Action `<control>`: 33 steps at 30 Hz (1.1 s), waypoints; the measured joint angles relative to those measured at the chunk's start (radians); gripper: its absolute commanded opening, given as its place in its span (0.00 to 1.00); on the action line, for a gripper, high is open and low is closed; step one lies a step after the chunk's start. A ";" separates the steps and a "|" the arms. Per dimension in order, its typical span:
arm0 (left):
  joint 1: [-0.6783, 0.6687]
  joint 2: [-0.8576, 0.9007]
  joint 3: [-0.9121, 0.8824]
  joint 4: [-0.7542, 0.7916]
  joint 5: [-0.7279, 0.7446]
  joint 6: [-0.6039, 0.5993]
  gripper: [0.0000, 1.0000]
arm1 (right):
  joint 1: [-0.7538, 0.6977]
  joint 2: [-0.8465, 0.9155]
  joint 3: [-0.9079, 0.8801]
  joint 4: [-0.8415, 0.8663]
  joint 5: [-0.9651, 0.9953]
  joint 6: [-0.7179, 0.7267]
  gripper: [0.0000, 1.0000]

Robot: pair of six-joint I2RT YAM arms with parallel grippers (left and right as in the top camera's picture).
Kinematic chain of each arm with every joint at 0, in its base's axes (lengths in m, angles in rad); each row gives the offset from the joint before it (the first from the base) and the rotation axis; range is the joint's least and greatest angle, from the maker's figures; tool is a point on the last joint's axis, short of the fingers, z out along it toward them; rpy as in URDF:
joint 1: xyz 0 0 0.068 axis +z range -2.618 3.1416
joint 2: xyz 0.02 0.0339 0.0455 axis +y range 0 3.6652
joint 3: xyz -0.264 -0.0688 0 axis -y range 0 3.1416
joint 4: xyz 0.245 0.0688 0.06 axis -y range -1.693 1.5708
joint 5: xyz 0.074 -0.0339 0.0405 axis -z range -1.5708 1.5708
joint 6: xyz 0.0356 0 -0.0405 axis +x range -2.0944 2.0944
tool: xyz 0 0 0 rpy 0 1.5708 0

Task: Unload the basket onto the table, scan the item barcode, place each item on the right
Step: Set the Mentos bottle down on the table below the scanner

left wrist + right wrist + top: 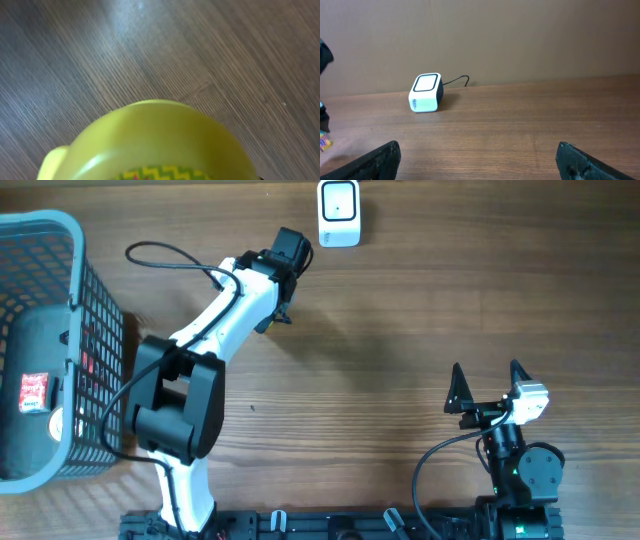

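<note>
The item is a yellow-green rounded package [155, 142] with a zigzag print, and it fills the lower half of the left wrist view. From overhead only a yellow sliver of the item [267, 325] shows under the left arm. My left gripper [277, 313] is half open at it just above the table; its fingers are hidden, and no barcode shows. The white scanner [339, 213] stands at the far edge, up and right of the item. It also shows as the scanner [425, 93] in the right wrist view. My right gripper [486, 383] stands open and empty near the front.
A grey-blue wire basket [75, 250] stands at the left edge with a small red-and-white package inside. The scanner's cable [456, 80] runs back toward the brown wall. Bare wooden table lies between the two arms.
</note>
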 measured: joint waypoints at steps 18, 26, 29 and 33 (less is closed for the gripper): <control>-0.147 0.079 0.000 0.026 -0.137 -0.109 0.56 | 0.000 0.000 0.000 0.000 0.000 0.000 1.00; -0.146 0.109 0.000 0.026 -0.164 -0.112 0.62 | 0.000 0.000 0.000 0.000 0.000 0.000 1.00; -0.146 0.109 0.000 0.024 -0.166 -0.112 0.72 | 0.000 0.000 0.000 0.000 0.000 0.000 1.00; -0.146 0.109 0.000 0.008 -0.171 -0.122 1.00 | 0.000 0.000 0.000 0.000 0.000 0.000 1.00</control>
